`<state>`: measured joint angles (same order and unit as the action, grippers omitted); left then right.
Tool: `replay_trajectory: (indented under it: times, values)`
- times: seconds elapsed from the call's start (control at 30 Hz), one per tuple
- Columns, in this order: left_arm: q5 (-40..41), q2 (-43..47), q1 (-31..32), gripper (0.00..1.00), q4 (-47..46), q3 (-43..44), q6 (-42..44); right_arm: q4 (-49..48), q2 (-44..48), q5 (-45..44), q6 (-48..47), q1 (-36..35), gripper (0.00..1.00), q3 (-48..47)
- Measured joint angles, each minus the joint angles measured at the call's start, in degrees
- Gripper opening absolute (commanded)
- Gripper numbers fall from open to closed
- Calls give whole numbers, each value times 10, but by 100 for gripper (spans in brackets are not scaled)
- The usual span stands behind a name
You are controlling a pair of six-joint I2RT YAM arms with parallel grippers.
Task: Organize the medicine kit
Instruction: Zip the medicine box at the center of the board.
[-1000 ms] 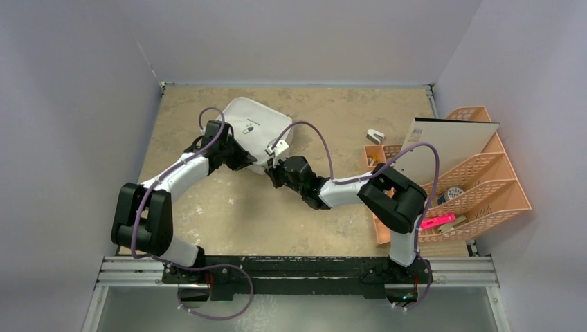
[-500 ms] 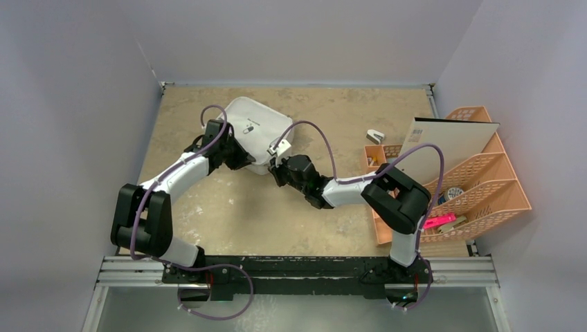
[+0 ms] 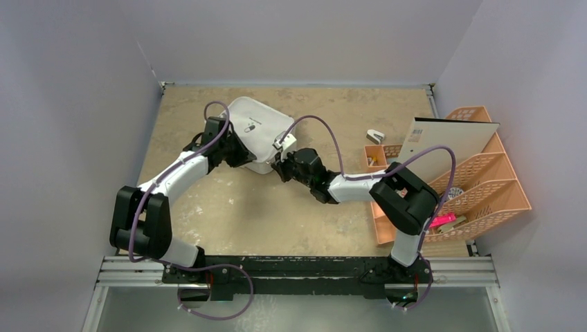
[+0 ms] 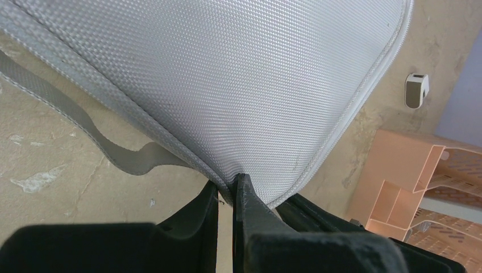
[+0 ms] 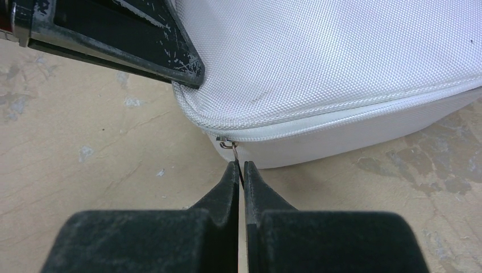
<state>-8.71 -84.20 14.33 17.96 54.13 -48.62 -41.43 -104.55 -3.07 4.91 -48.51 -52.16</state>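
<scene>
The medicine kit [image 3: 257,126] is a white woven zip case lying at the back left of the table, lid down. My left gripper [image 3: 242,158] is shut on the seam at its near-left corner, and the left wrist view shows both fingers pinching the piped edge [image 4: 227,185] of the kit [image 4: 227,74]. My right gripper [image 3: 281,164] sits at the near-right side, shut on the thin metal zipper pull [image 5: 230,147] just below the zip line. The right gripper [image 5: 239,165] shows close up under the kit [image 5: 341,62], with a left finger [image 5: 142,40] on the corner above.
A peach lattice organizer [image 3: 484,187] stands at the right edge with a white card [image 3: 450,142] and a pink item [image 3: 437,221] in it. A small white clip [image 3: 375,135] lies between kit and organizer. A grey strap [image 4: 108,148] trails from the kit.
My right gripper has crept to the right and a little farther back along the kit's near edge, still on the zipper pull. The left arm has barely shifted.
</scene>
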Motion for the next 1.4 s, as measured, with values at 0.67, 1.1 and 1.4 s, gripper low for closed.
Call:
replay_trajectory:
  times: [0.67,1.1,1.4]
  values:
    - [-19,-1,1,0,-1,9,66,155,23,44,-9,28,0,-65]
    - [-32,-18,2,0,0,22,95,147,13,109,-90,61,0,-70]
    - [-41,-31,2,0,-9,29,118,85,-9,179,-191,89,0,-55]
